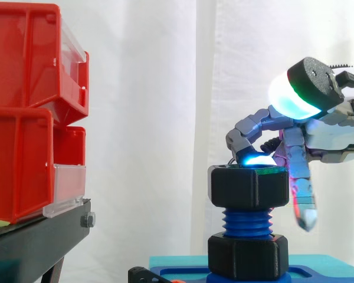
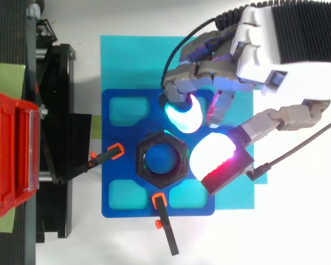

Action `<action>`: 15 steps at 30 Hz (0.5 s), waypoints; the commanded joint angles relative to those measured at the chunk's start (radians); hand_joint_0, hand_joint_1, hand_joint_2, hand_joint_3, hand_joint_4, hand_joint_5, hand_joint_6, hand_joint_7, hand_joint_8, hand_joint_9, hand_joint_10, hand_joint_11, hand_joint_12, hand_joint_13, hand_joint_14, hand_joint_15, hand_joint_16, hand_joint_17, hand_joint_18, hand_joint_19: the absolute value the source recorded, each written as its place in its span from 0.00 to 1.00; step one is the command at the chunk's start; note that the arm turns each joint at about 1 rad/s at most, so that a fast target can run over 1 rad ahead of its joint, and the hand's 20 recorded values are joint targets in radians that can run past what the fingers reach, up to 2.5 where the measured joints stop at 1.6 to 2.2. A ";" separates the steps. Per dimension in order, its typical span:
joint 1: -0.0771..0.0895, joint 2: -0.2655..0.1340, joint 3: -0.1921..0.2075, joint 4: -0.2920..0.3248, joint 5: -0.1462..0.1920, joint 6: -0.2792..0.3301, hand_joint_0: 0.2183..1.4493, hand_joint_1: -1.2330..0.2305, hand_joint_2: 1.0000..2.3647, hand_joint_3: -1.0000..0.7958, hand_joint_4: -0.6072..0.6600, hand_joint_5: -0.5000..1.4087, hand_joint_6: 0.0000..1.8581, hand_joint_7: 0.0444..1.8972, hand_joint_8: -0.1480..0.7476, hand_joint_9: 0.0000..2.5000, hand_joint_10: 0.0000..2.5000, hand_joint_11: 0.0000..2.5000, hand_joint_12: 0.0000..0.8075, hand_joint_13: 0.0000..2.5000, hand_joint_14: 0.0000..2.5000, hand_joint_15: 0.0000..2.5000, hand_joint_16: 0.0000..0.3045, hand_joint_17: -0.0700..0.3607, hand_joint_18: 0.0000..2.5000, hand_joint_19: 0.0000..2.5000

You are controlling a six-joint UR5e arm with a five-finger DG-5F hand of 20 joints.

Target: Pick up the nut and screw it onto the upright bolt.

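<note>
The black hexagonal nut [image 1: 249, 187] [image 2: 146, 174] sits level on top of the upright blue bolt [image 1: 246, 223], with several threads bare below it. A second black nut-like collar [image 1: 248, 254] sits at the bolt's foot on the blue base plate [image 2: 113, 165]. My hand [image 1: 336, 132] [image 2: 265, 49] hovers to the right of the nut. One bent finger holds its cyan fingertip [image 1: 256, 159] [image 2: 182, 116] just behind the nut. Another finger [image 1: 304, 200] hangs down beside the nut without touching it. The thumb pad [image 1: 295, 97] [image 2: 212, 154] is raised well above the nut, so nothing is pinched.
Red bins [image 1: 23, 118] [image 2: 8, 160] stand stacked on a black stand [image 1: 35, 242] to the left. The base plate lies on a cyan mat [image 2: 127, 61]. Two black clamps with orange tips [image 2: 115, 152] [image 2: 160, 200] hold the base plate from the left and the front.
</note>
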 commanded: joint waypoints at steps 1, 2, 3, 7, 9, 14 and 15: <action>-0.013 0.004 0.000 -0.004 -0.023 0.000 0.22 0.71 0.00 0.28 0.56 0.31 0.30 0.68 0.35 0.64 0.00 0.01 0.23 0.42 0.00 0.00 0.06 0.26 0.35 0.04; -0.015 0.004 0.002 -0.003 -0.025 0.000 0.22 0.72 0.00 0.28 0.55 0.31 0.30 0.68 0.36 0.64 0.00 0.01 0.23 0.42 0.00 0.00 0.06 0.26 0.34 0.03; -0.015 0.004 0.002 -0.003 -0.025 0.000 0.22 0.72 0.00 0.28 0.55 0.31 0.28 0.72 0.38 0.63 0.00 0.01 0.24 0.41 0.00 0.00 0.06 0.26 0.31 0.03; -0.035 0.002 0.056 -0.031 -0.060 0.000 0.21 0.75 0.00 0.28 0.66 0.21 0.27 0.49 0.47 0.47 0.00 0.00 0.33 0.32 0.00 0.00 0.09 0.31 0.23 0.01; -0.040 0.002 0.080 -0.057 -0.079 -0.002 0.20 0.76 0.00 0.28 0.63 0.19 0.27 0.43 0.47 0.41 0.00 0.00 0.36 0.28 0.00 0.00 0.11 0.34 0.20 0.01; -0.060 0.002 0.146 -0.116 -0.117 -0.031 0.19 0.77 0.00 0.28 0.58 0.16 0.27 0.33 0.43 0.29 0.00 0.00 0.39 0.20 0.00 0.00 0.13 0.36 0.12 0.00; -0.061 0.002 0.146 -0.115 -0.120 -0.032 0.19 0.77 0.00 0.28 0.57 0.16 0.27 0.32 0.44 0.27 0.00 0.00 0.40 0.19 0.00 0.00 0.13 0.37 0.10 0.00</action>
